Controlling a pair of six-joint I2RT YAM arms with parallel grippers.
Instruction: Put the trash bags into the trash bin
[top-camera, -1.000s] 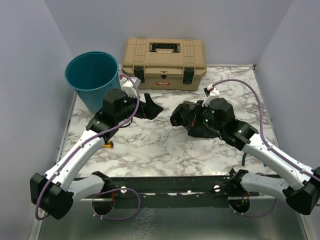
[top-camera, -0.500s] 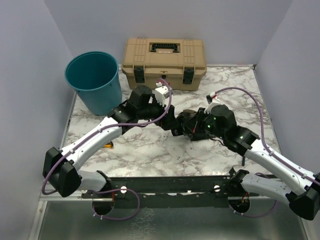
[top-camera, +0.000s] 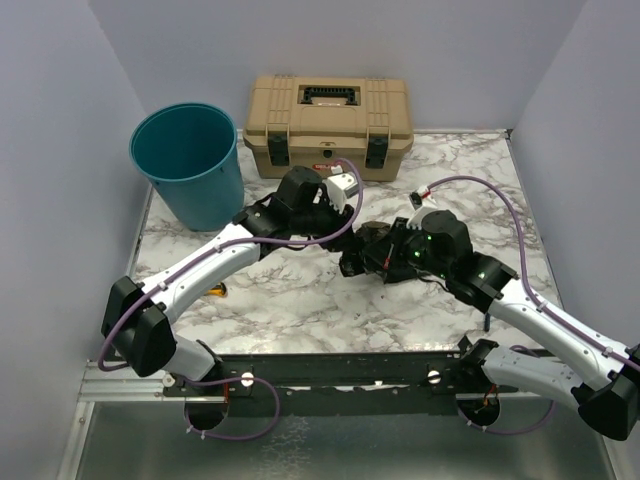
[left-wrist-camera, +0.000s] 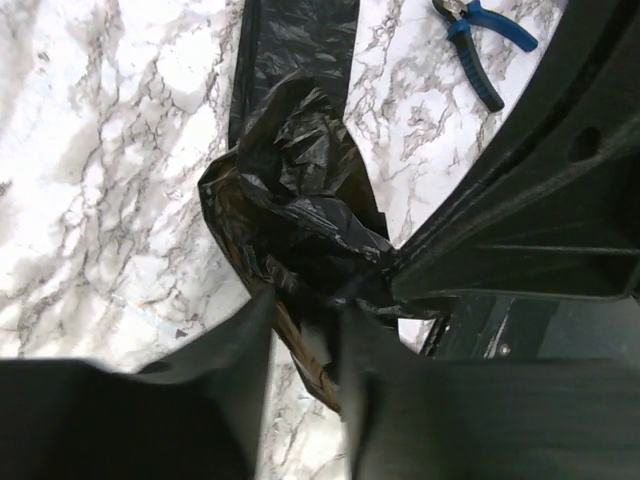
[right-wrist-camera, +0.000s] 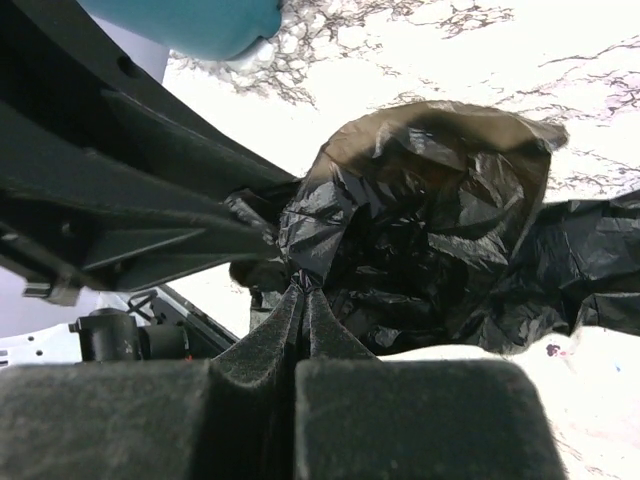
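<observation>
Nothing is in the bin yet, so you're early in this job. The crumpled, glossy black plastic trash bag (top-camera: 362, 248) sits bunched over the middle of the white marble-patterned table (top-camera: 300, 295), between your two arms. It is well apart from the round teal-blue plastic trash bin (top-camera: 200, 190), which stands upright at the far left corner with its mouth showing no black film. The tan rectangular toolbox with black latches (top-camera: 330, 115) stands just beside the bin. Your right gripper (right-wrist-camera: 303, 290) is clenched, fingertips together on a pinch of the bag's film, so that side of the hold looks made. Your left gripper (left-wrist-camera: 300, 325) has its two fingers astride another fold of the bag with a gap between them. Whether they already bite the plastic, you cannot tell from the wrist view. A flatter strip of the bag trails away across the marble, and a pair of blue-handled pliers (left-wrist-camera: 485, 40) lies beyond it, apart from the film. What's left, as I judge it, is nearly everything: secure the left pinch, lift the bundle clear, carry it left and back over the bin's rim, and let go so all the loose film drops inside.
</observation>
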